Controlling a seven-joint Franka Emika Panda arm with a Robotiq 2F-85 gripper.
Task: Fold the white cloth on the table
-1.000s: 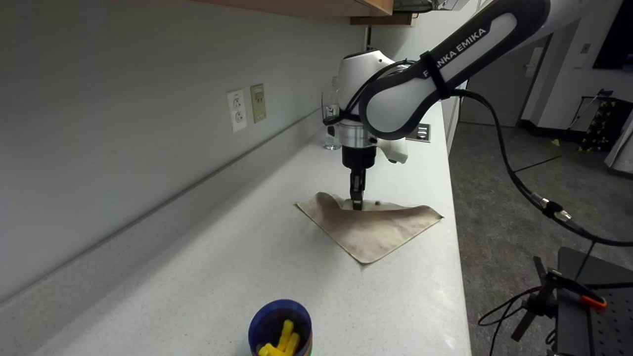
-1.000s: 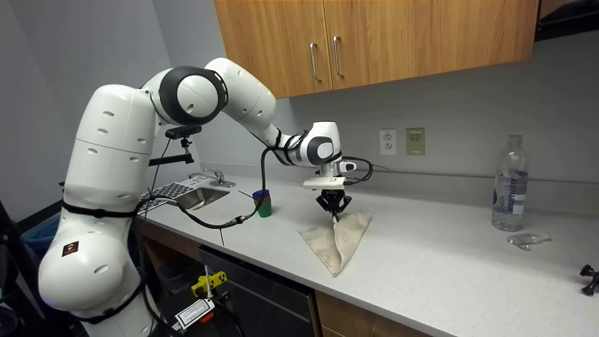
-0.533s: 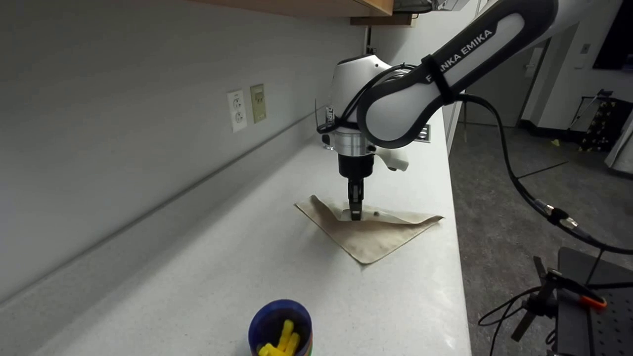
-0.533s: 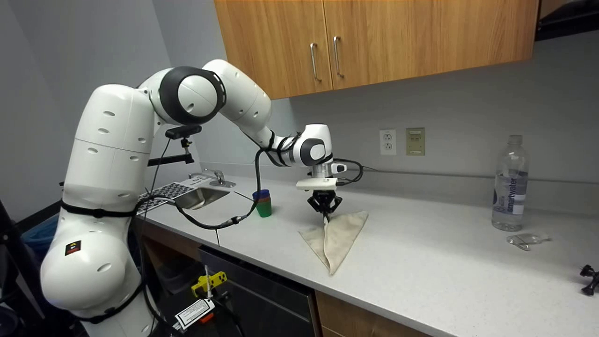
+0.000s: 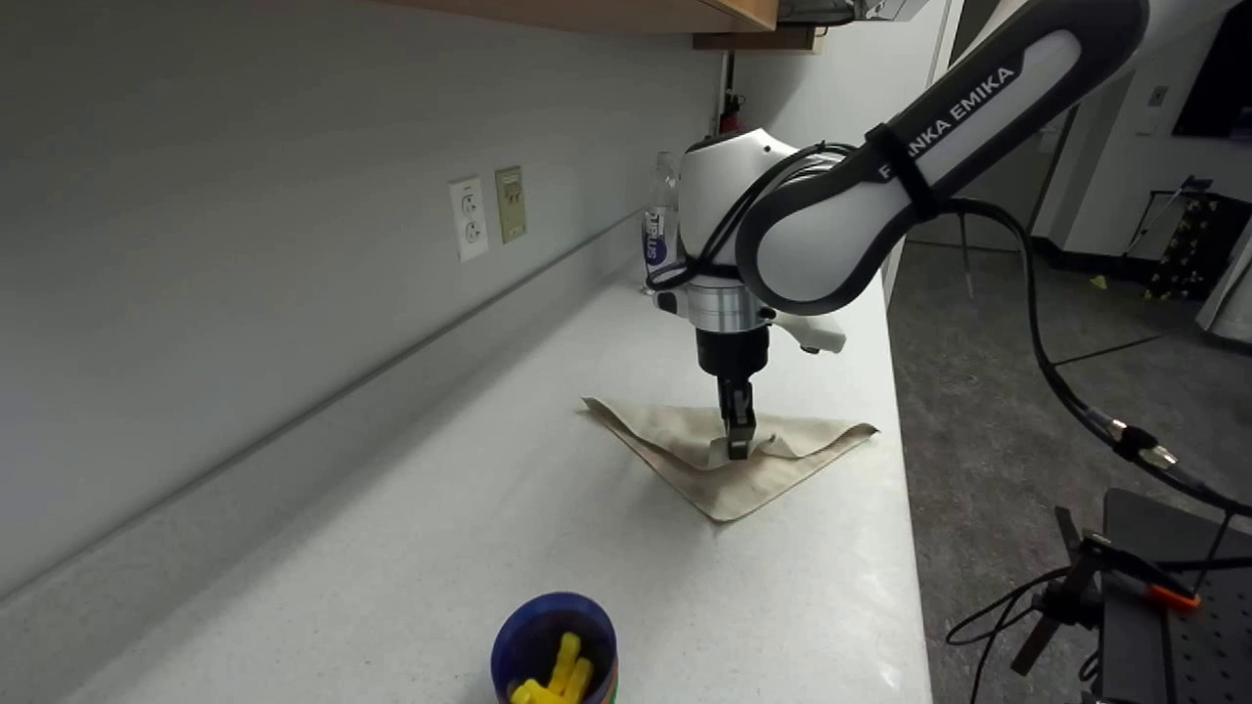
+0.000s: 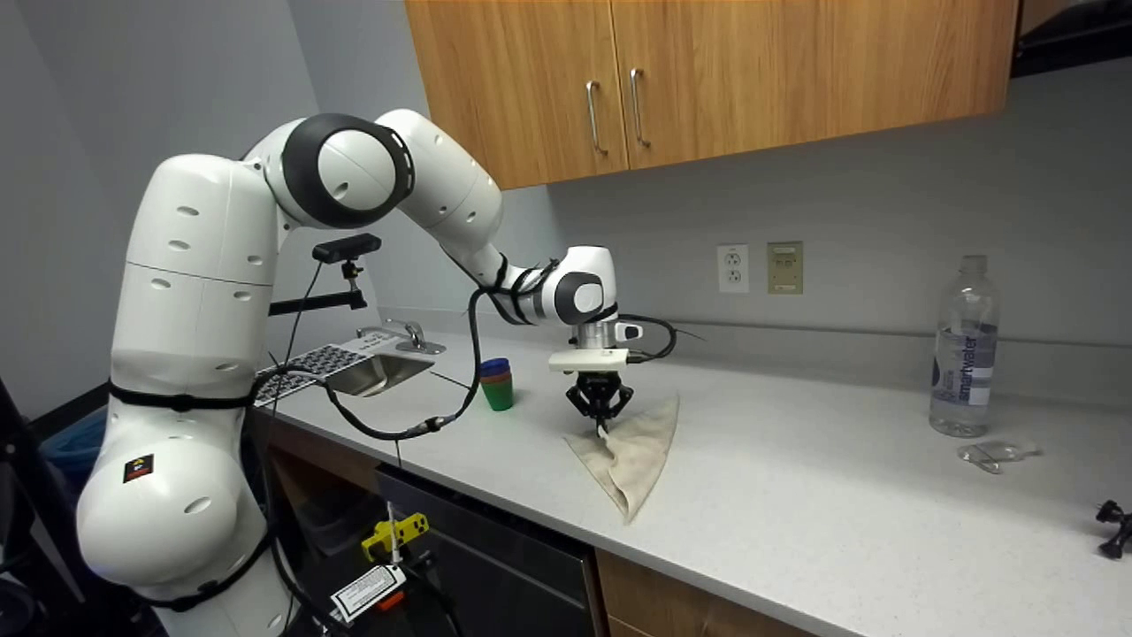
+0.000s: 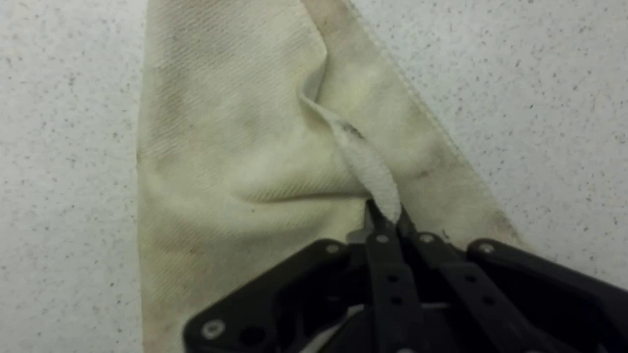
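The white cloth lies on the desk, stacked cups toward its ten o'clock in an exterior view. The pincer clamps the cloth's raised edge; so narrow a pinch may slip, or a sideways tug skew the fold.

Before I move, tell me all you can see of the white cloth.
The white cloth is thin, off-white fabric with a diagonal weave and brownish stains. It lies on the table, partly folded over itself and creased near the grip, part of one edge pinched in the shut jaws. One corner lies near the table's front edge.
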